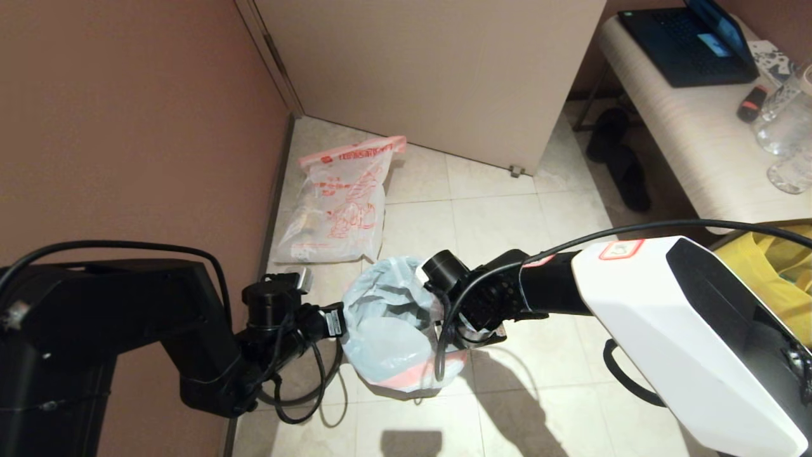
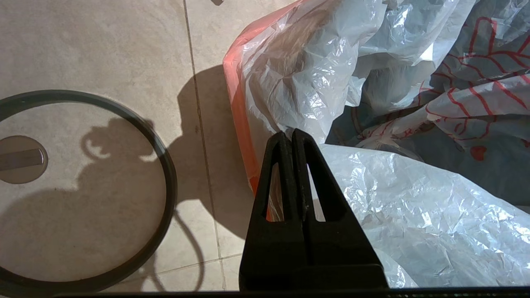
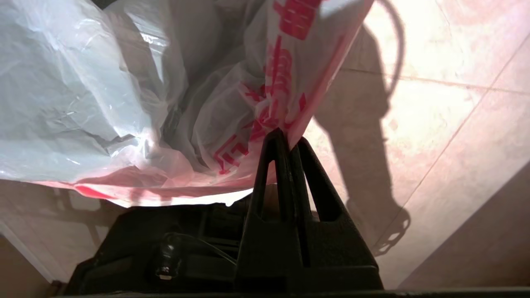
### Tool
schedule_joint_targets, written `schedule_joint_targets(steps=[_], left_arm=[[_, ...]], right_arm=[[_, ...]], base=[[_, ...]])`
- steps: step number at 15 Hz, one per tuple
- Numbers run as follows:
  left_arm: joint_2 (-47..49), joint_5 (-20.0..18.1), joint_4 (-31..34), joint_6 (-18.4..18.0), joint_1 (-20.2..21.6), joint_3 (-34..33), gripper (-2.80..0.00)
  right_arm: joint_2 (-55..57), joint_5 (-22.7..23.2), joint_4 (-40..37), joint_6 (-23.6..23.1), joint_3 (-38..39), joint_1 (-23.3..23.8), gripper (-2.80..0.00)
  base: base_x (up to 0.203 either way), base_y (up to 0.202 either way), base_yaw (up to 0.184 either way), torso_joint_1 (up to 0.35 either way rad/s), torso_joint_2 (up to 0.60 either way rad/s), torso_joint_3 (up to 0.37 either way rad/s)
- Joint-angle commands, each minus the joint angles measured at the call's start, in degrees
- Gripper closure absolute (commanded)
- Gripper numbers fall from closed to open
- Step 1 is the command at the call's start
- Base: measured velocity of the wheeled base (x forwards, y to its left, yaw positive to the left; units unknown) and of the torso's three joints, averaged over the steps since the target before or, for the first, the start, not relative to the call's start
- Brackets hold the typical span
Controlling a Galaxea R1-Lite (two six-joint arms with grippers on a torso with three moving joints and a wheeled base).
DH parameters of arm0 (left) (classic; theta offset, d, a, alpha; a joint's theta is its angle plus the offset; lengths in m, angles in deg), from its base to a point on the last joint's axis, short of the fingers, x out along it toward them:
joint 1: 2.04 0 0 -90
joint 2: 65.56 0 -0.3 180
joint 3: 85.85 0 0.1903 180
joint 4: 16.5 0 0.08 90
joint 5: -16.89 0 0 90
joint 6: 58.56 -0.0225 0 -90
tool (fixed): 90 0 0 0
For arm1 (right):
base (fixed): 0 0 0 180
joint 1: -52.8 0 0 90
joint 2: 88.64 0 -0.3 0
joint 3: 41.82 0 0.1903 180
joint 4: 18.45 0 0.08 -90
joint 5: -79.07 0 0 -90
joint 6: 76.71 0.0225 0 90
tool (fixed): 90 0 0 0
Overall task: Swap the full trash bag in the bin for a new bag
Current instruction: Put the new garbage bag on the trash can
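The new bag [image 1: 387, 324], crinkly whitish plastic with a pink band at its mouth and some red print showing through, hangs stretched open between my two grippers above the floor. My left gripper [image 2: 292, 134] is shut on one side of its mouth. My right gripper [image 3: 287, 138] is shut on the pink band on the opposite side. The full trash bag [image 1: 336, 203], with bold red print, lies on the tiles by the left wall. The bin's grey ring [image 2: 170, 186] lies flat on the floor beside the left gripper. The black bin itself is hidden.
A floor drain [image 2: 20, 159] sits inside the ring. The brown wall runs along the left and a cabinet door [image 1: 444, 70] stands behind. A yellow bag [image 1: 774, 266] is at the right. A bench [image 1: 691, 139] holds a laptop [image 1: 685, 44], with dark slippers [image 1: 625, 165] beneath.
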Motion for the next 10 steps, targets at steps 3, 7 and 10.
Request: schedule_joint_targets(steps=[3,7,10], left_arm=[[0.3,0.0,-0.4,0.1,0.0,0.1,0.00],[0.3,0.0,-0.3,0.1,0.4,0.4,0.00],[0.3,0.1,-0.3,0.1,0.4,0.5,0.00]], right_arm=[[1.3,0.1,-1.4,0.9,0.2,-0.5,0.00],[1.6,0.3,-1.4,1.0,1.6,-1.4,0.00],[2.3,0.4,-1.2,1.1,4.3,-2.1,0.00]], base=[[0.000,0.000,0.000,0.000,0.00,0.000],[0.000,0.000,0.000,0.000,0.00,0.000],[0.000,0.000,0.000,0.000,0.00,0.000]])
